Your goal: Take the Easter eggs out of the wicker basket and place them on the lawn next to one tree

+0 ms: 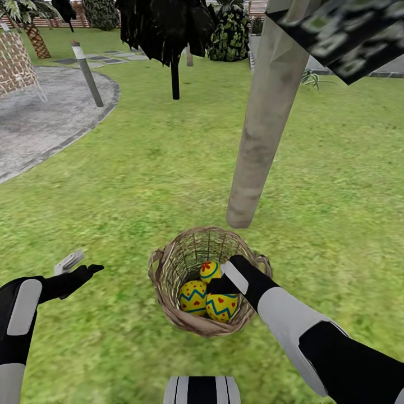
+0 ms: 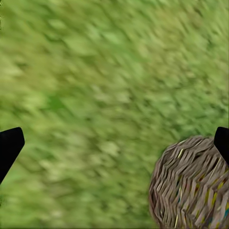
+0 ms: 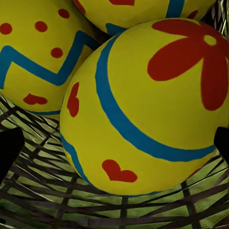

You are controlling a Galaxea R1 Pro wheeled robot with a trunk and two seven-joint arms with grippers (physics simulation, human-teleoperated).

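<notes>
Three yellow Easter eggs (image 1: 209, 294) banded in blue zigzags with red hearts are held in the wicker basket (image 1: 168, 269) on the lawn (image 1: 140, 185) beside the tree (image 1: 264, 123), the right pincer (image 1: 216, 285) spread inside it, the left pincer (image 1: 78, 268) spread over grass.

Head camera looks down on the wicker basket (image 1: 206, 280) (both wrist cameras share it).
</notes>
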